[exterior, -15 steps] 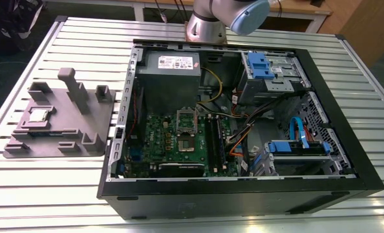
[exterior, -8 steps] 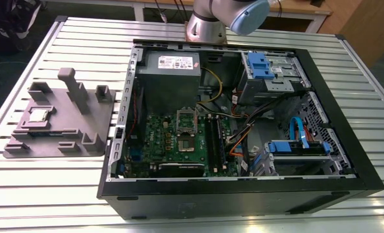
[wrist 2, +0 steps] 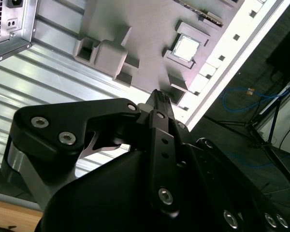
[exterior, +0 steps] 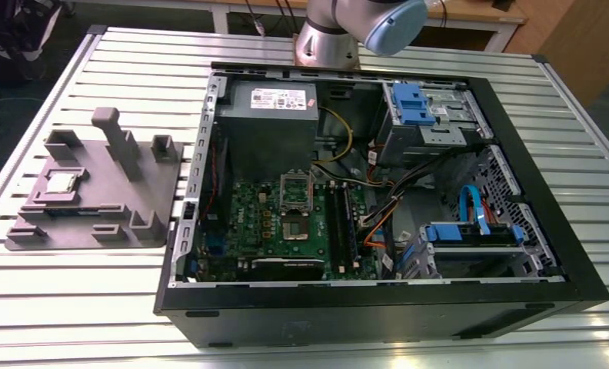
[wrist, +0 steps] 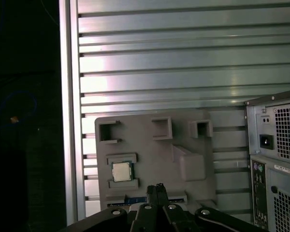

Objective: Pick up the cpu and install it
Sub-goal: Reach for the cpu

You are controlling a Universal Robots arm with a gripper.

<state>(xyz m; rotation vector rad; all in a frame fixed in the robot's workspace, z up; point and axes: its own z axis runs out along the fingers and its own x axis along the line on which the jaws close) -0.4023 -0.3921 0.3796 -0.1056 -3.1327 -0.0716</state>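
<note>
The cpu (exterior: 58, 183) is a small square chip with a silvery top, lying in a pocket of the grey holder block (exterior: 130, 192) on the slatted table, at the exterior view's left of the open computer case. Both wrist views look down on it from high above: the cpu (wrist 2: 187, 47) (wrist: 122, 171) sits apart from my gripper (wrist 2: 160, 98) (wrist: 157, 187), whose black fingers are pressed together with nothing between them. On the green motherboard (exterior: 253, 215) inside the case, the socket (exterior: 296, 227) lies below its raised silver frame (exterior: 296, 187).
The holder block also carries a long memory stick (wrist: 135, 199) along one edge and tall grey posts (exterior: 114, 138). The black case walls (exterior: 387, 307), power supply (exterior: 271, 104), blue drive bays (exterior: 412, 104) and loose cables (exterior: 387, 207) surround the motherboard. The table edge (wrist: 70, 121) drops to dark floor.
</note>
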